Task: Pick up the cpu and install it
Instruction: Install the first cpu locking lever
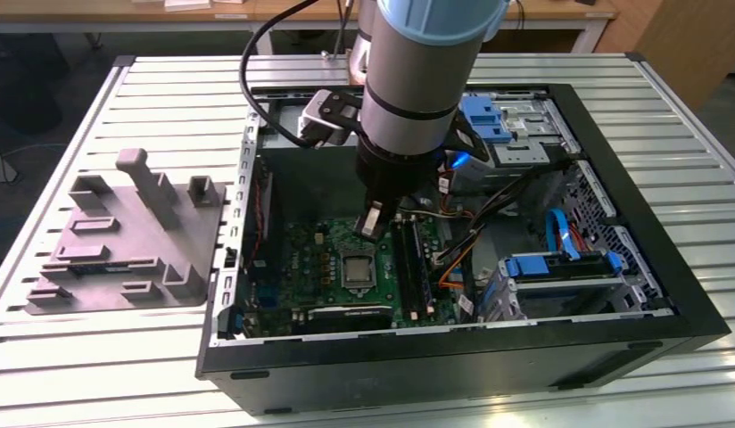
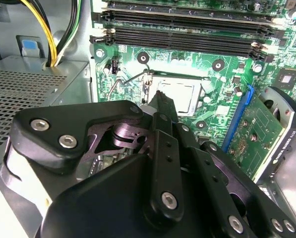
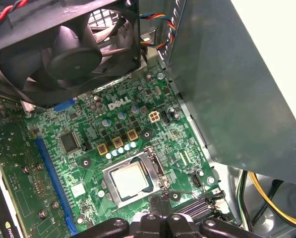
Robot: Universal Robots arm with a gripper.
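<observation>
Your gripper (image 3: 160,218) hovers just above the socket (image 3: 133,181), where the cpu (image 3: 129,179) already lies seated; its fingers look nearly closed and probably empty.

A robotics lab or electronics workshop: a slatted aluminium worktop (image 1: 129,89) carries an opened computer case (image 1: 653,294) with its green motherboard (image 1: 326,259) exposed, a grey moulded fixture tray (image 1: 118,241) at nine o'clock of it, and wooden desks (image 1: 129,13) stand behind at twelve o'clock.
</observation>
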